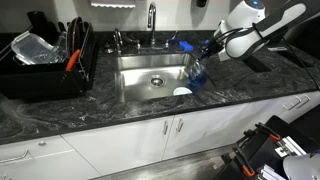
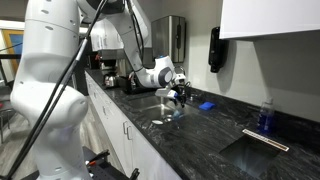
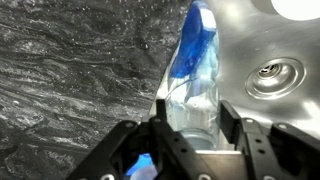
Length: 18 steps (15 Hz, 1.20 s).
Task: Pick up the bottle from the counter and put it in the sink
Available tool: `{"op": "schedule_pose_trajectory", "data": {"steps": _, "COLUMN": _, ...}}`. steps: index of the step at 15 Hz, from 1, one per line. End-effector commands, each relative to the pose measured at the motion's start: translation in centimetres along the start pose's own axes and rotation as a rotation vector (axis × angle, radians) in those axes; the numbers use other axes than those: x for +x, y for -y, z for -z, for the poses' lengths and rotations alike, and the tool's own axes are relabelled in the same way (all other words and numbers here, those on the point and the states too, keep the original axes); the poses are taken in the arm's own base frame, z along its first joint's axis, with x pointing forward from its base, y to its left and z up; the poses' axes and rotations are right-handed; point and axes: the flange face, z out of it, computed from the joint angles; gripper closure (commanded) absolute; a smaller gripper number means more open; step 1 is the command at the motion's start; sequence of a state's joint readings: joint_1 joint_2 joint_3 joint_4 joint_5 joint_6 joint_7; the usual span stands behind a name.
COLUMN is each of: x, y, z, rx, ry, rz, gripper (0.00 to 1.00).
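The translucent blue bottle [image 1: 197, 68] hangs tilted over the right rim of the stainless sink [image 1: 140, 82]. My gripper [image 1: 209, 50] is shut on its lower body. In the wrist view the bottle [image 3: 196, 60] lies between both fingers of the gripper [image 3: 192, 120], its neck pointing away from me, over the line where the dark marbled counter [image 3: 60, 70] meets the sink [image 3: 250, 35] with its round drain. In an exterior view the gripper [image 2: 177, 93] holds the bottle [image 2: 178, 106] just above the counter [image 2: 200, 135].
A black dish rack [image 1: 45, 62] stands left of the sink. The faucet [image 1: 152, 18] rises behind the basin. A small flat blue object [image 1: 185, 45] lies on the counter [image 1: 60, 115] behind the gripper. A white item [image 1: 181, 92] rests at the sink's front right corner.
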<state>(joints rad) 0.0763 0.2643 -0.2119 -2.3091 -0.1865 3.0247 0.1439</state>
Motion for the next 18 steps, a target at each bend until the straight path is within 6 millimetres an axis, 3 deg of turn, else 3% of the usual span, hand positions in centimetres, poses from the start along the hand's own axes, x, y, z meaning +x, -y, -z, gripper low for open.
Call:
{"op": "schedule_pose_trajectory", "data": {"steps": 1, "x": -0.2, "y": 0.4, "z": 0.9, "rx": 0.013, "ry": -0.036, "rz": -0.004, "gripper": 0.72}}
{"op": "schedule_pose_trajectory", "data": {"steps": 9, "x": -0.8, "y": 2.1, "z": 1.1, "rx": 0.027, "ry": -0.042, "rz": 0.035, "gripper": 0.72}}
{"op": "schedule_pose_trajectory", "data": {"steps": 18, "x": -1.2, "y": 2.4, "z": 0.9, "rx": 0.03, "ry": -0.037, "rz": 0.044, "gripper": 0.72}}
